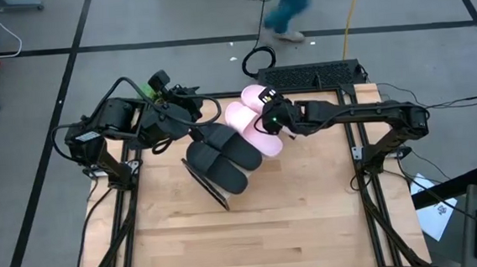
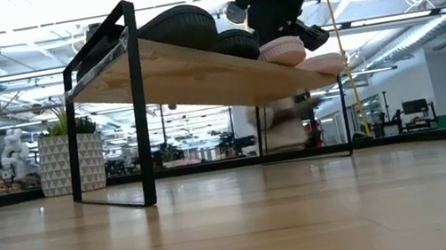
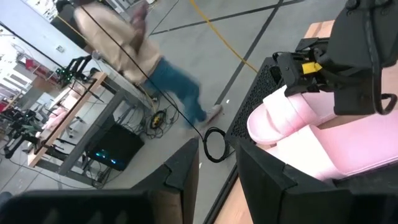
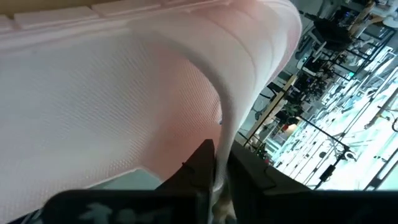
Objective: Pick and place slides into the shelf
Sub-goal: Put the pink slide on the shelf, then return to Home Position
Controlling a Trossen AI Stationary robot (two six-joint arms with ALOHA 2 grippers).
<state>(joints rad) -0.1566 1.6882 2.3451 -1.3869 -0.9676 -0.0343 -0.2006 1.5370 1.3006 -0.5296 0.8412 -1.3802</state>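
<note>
— While the right tool (image 1: 273,117) sits over the far end of the shelf (image 2: 196,71), what is it doing?
— Its fingers (image 4: 202,163) are pinched nearly closed on the strap edge of a pink slide (image 1: 263,102), the farthest of the four.
— Where are the other slides?
— All lie on the shelf board in a row: second pink slide (image 1: 251,131) just beside the first, then the two black slides (image 1: 227,155) toward the near left end.
— And the left tool (image 1: 189,124)?
— It hangs by the shelf's far left side, close to the black pair; its fingers (image 3: 186,171) stand partly apart with nothing between them.
— Anything beyond the table (image 1: 253,225)?
— A person (image 3: 146,59) walks across the floor behind.
</note>
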